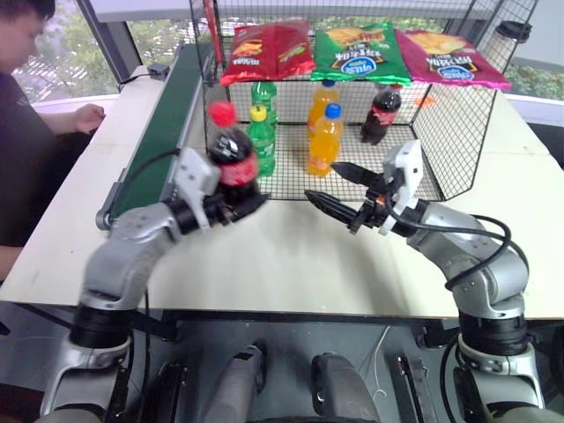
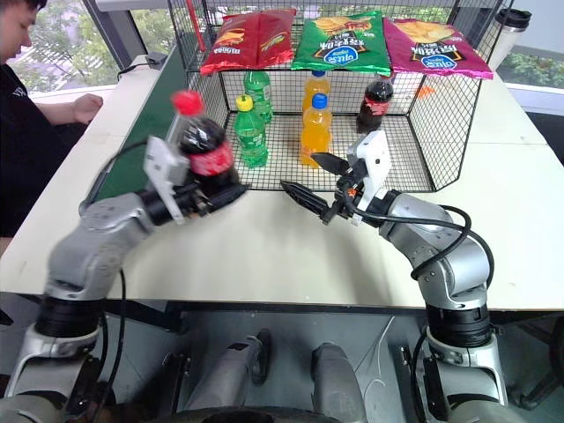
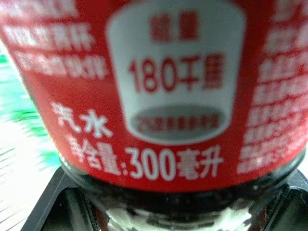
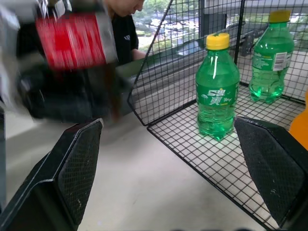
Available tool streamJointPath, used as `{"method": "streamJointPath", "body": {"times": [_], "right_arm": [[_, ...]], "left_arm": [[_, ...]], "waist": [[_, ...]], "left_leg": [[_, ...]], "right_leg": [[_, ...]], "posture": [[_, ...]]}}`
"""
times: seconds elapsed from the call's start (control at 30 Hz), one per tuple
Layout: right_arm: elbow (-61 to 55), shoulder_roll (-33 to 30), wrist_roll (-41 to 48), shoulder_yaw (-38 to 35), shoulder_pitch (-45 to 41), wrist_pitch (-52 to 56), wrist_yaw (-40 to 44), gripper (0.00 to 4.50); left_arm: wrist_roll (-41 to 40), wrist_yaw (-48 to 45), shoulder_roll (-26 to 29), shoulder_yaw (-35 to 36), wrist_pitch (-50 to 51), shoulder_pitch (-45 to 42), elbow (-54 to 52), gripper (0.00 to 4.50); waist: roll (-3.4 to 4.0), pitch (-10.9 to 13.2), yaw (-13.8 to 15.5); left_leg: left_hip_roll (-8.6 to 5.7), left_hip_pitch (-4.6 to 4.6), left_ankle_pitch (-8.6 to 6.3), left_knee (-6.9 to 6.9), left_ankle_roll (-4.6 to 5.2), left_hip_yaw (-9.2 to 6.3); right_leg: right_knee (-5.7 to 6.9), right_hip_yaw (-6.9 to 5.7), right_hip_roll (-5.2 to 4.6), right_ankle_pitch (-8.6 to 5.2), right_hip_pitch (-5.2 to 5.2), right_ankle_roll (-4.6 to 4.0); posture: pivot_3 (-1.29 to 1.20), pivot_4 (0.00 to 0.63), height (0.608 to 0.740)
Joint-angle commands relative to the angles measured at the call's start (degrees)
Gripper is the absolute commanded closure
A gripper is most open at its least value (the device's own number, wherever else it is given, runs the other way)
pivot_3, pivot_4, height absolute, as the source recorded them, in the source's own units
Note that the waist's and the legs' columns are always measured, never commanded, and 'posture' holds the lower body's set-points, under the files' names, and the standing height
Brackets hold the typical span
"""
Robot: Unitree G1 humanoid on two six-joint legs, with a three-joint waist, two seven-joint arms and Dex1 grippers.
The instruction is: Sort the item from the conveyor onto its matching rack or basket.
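Left gripper (image 1: pixel 236 208): clenched on the cola bottle (image 1: pixel 233 152), which is held upright above the white table (image 1: pixel 273 264), its red cap uppermost, just in front of the cage's left front corner.
Cola bottle label: seen close in the left wrist view as a red band with white print, with dark liquid below it between the two black fingers.
Right gripper (image 1: pixel 337 189): released, its two black fingers spread wide and held level over the table, pointed toward the left gripper, nothing between them; it is placed just before the cage's open front.
Conveyor (image 1: pixel 163 123): a dark-green belt is seen running away along the table's left side, beside the cage.
Wire cage (image 1: pixel 458 115): set on the table beyond both grippers, its front open.
Inside the cage: two green soda bottles (image 1: pixel 262 139) stand at the left, two orange soda bottles (image 1: pixel 325 141) in the middle, and a second cola bottle (image 1: pixel 380 113) toward the right rear.
Cage top: three snack bags (image 1: pixel 363 51) lie side by side, red, green and pink.
Person (image 1: pixel 22 97): seated at the far left, a hand resting on the table.
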Motion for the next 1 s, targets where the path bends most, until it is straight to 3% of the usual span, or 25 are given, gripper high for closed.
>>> {"method": "streamJointPath", "body": {"times": [0.03, 0.43, 0.77, 0.87, 1.0], "right_arm": [[-3.97, -1.51, 2.58, -1.47, -0.09, 1.06, 0.09, 0.00], [-7.90, -4.00, 6.71, -2.64, 1.77, 3.71, -1.21, 0.00], [-7.36, -3.50, 8.14, -2.21, 0.29, 3.03, -2.17, 0.00], [-6.94, -3.23, 7.52, -1.85, -0.17, 2.57, -2.81, 0.80], [-6.65, -3.06, 7.36, -1.44, -0.19, 2.45, -3.01, 2.85]], "left_arm": [[4.43, -3.85, -2.15, -3.26, -8.16, -3.28, 3.84, 1.47], [11.11, -9.21, -9.85, -8.77, -17.34, -5.69, 13.11, 1.47], [13.73, -10.27, -12.73, -9.43, -20.15, -5.92, 17.17, 1.47], [13.84, -10.02, -13.39, -9.35, -19.82, -5.91, 17.18, 1.47], [14.06, -8.93, -14.30, -9.03, -19.48, -6.32, 17.82, 1.47]], "waist": [[0.00, 0.00, -0.07], [0.01, 0.00, -0.13], [0.01, 0.00, -0.19], [0.01, 0.00, -0.16], [0.01, 0.00, -0.17]], "left_leg": [[-0.01, -0.02, 0.00, 0.00, 0.01, 0.01], [-0.01, -0.04, 0.00, 0.05, 0.06, -0.01], [-0.02, -0.03, 0.06, 0.06, 0.16, -0.03], [-0.02, -0.03, 0.07, 0.06, 0.17, -0.03], [-0.02, -0.03, 0.07, 0.07, 0.18, -0.03]], "right_leg": [[-0.01, 0.00, -0.02, 0.00, -0.01, 0.00], [0.00, -0.03, -0.02, 0.01, -0.01, 0.03], [0.02, -0.09, -0.02, 0.07, 0.00, 0.14], [0.02, -0.10, -0.02, 0.10, 0.00, 0.19], [0.02, -0.10, -0.02, 0.10, 0.01, 0.20]], "posture": [[0.00, 0.150, 0.738], [0.00, 0.150, 0.738], [0.00, 0.150, 0.738], [0.00, 0.150, 0.738], [0.00, 0.150, 0.738]]}}
